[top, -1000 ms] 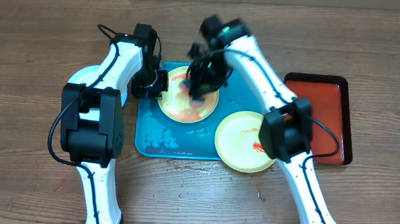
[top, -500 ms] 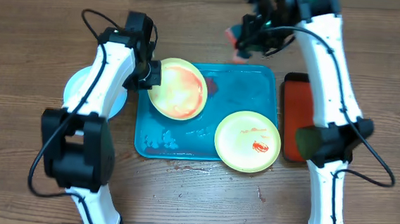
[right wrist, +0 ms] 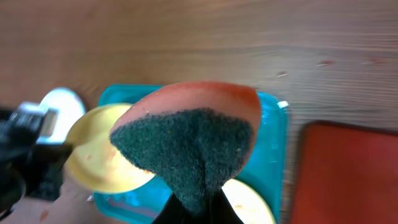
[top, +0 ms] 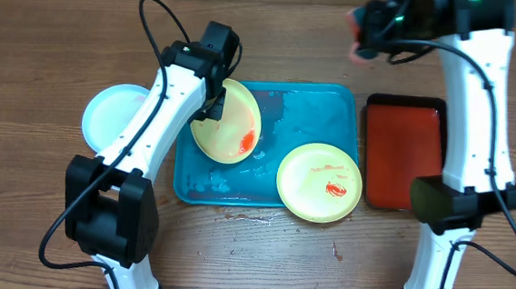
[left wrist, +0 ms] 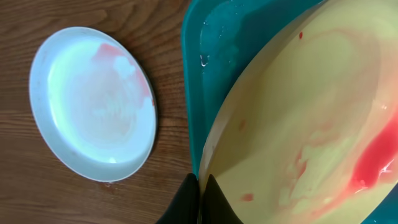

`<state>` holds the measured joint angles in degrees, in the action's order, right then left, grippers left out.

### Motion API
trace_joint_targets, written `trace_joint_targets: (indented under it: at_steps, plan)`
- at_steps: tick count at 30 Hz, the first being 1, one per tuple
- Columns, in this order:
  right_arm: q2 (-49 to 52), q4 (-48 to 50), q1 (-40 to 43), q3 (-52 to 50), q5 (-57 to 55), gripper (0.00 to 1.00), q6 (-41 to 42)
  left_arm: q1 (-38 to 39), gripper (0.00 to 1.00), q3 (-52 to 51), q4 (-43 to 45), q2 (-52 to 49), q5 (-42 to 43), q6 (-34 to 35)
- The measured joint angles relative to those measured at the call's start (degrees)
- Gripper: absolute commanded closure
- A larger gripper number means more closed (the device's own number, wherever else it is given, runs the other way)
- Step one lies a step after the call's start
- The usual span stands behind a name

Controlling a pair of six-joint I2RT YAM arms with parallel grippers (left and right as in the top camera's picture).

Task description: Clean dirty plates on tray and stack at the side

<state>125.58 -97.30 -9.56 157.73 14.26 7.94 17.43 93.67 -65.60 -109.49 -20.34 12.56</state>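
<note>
The white plate lies on the table, left of the tray. The left gripper is clamped on the rim of the tilted yellow plate over the tray's left half. A flat yellow plate overhangs the tray's near right corner. The right gripper pinches a sponge above the table beyond the tray. The red tray sits rightmost.
</note>
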Motion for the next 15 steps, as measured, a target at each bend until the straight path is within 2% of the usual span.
trace_joint_targets:
  at_steps: [7, 15]
  plan:
    - [-4.8, 0.0, 7.3, -0.4, -2.3, 0.96, 0.9, 2.5, 0.96, 0.0, 0.0, 0.0, -6.7, 1.8]
    - [-10.5, 0.0, 12.1, -0.5, -2.7, 0.96, 1.0, 8.4, 0.96, 0.2, -0.1, 1.5, -19.3, 4.0]
